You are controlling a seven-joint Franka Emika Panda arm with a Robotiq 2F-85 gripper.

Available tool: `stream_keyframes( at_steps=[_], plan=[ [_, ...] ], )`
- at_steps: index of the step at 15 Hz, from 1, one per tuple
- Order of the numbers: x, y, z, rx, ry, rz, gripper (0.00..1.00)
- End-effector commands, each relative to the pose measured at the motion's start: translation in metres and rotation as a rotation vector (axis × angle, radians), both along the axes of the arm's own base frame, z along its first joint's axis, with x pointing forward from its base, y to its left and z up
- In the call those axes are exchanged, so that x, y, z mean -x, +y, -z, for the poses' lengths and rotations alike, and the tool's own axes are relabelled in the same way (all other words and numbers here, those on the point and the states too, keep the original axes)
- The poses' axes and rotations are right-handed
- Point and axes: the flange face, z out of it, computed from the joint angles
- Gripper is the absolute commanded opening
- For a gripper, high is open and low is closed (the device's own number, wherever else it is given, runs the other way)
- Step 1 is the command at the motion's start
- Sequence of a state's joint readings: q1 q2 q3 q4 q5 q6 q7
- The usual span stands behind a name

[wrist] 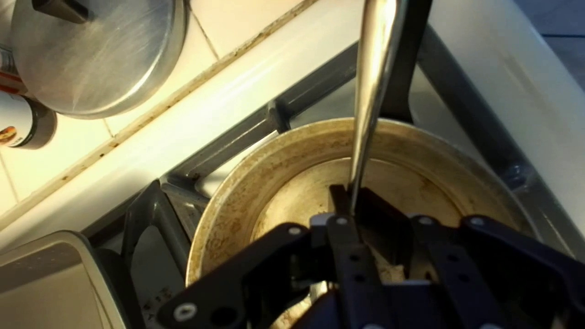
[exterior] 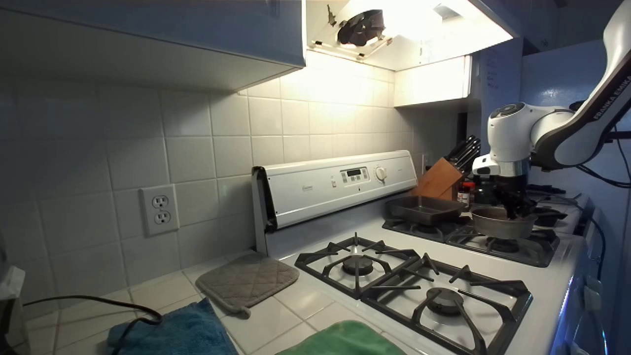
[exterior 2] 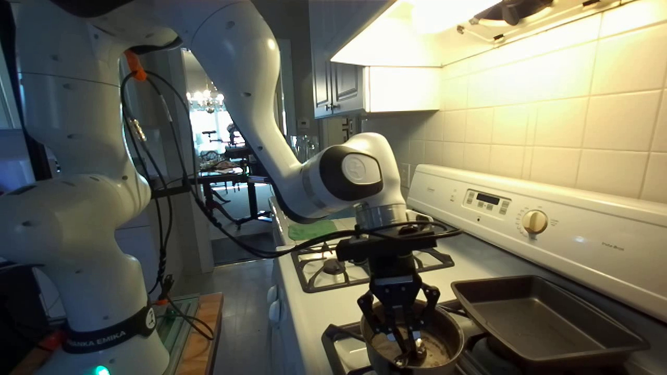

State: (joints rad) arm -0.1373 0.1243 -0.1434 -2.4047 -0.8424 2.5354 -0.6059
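Metal utensil (wrist: pixel 372 77), poss. a spoon, is pinched in the gripper (wrist: pixel 352 201), tips inside the pot (wrist: pixel 233 205), apparently so the bottom can be reached; in wrist view, handle is aimed at 12 o'clock. Pot is seated on burner grate (wrist: pixel 315 91), prob. for steadiness; rect. pan (wrist: pixel 87 258) is set approx. 9 o'clock of it, lid (wrist: pixel 119 50) at 10 o'clock on table (wrist: pixel 91 141), prob. out of the way.

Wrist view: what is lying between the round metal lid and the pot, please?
In the wrist view, between the lid and the pot lie tiled counter, the white stove edge and a dark burner grate.
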Motion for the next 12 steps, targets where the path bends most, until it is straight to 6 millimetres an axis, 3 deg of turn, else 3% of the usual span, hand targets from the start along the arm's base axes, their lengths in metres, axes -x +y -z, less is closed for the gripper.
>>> stream_keyframes(
  at_steps=[1,12],
  plan=[
    [-0.004,0.006,0.004,0.004,-0.017,0.049,0.03],
    [-0.019,-0.003,0.008,0.032,-0.094,0.221,0.03]
  ],
)
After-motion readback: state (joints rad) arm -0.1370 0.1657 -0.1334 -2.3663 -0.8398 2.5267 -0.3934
